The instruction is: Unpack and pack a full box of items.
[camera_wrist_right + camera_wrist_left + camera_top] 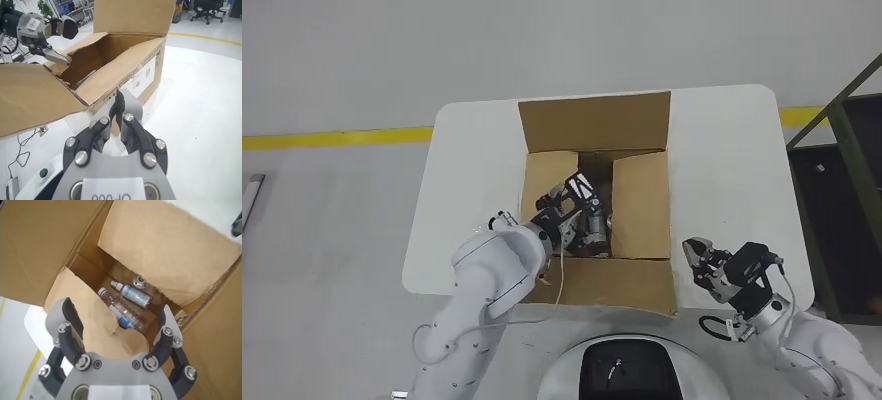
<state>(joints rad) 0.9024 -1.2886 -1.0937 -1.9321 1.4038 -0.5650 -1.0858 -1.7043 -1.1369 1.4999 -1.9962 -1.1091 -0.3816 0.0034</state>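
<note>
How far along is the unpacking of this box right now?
Done: the box has its flaps open. In hand: the left end effector, open and empty, hangs over the opening; the right end effector is shut beside the box, holding nothing. Remaining: the spray bottle, clear bottle, tube and metal flange lie on the box floor, so unpacking looks barely begun, and repacking follows.

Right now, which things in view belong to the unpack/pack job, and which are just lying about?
Job:
box
spray bottle, clear bottle, tube and flange, all inside the box
left gripper, open over the box
right gripper, shut beside the box

Lying about:
chairs
cable
plant
</note>
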